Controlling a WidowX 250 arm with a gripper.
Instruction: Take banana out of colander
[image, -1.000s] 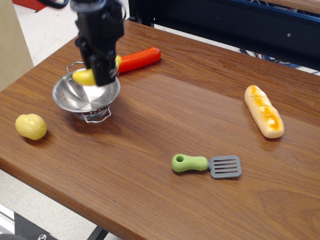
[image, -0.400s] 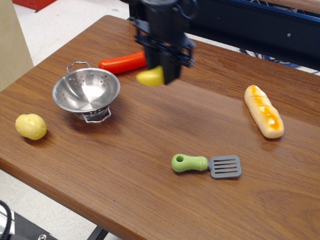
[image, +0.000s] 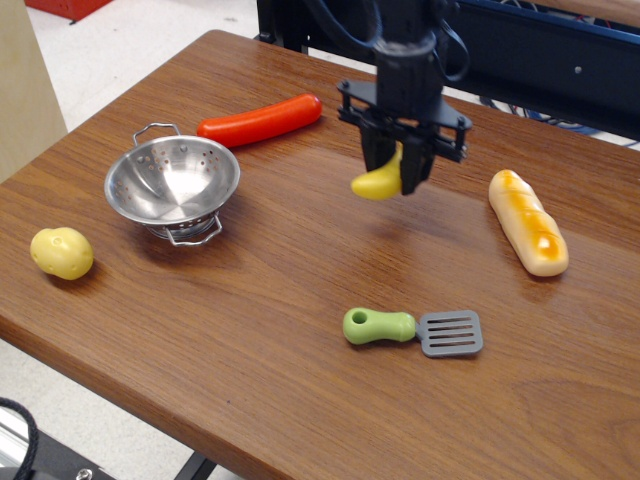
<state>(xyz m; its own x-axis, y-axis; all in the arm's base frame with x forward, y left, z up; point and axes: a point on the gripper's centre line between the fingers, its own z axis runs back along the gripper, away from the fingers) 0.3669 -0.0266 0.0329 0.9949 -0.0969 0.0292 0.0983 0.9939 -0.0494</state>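
Observation:
The steel colander (image: 172, 186) stands on the wooden table at the left, with nothing in it. My gripper (image: 396, 172) is over the middle of the table, well to the right of the colander. It is shut on the small yellow banana (image: 377, 182), which hangs between the fingers above the table top, its lower end sticking out to the left.
A red sausage (image: 259, 120) lies behind the colander. A yellow potato (image: 62, 252) sits near the left front edge. A tan bread loaf (image: 527, 222) lies at the right. A green-handled spatula (image: 412, 329) lies in front of the gripper.
The gripper has carried the banana up out of the colander and to the right, from above the colander to the middle of the table. The colander has stayed in place.

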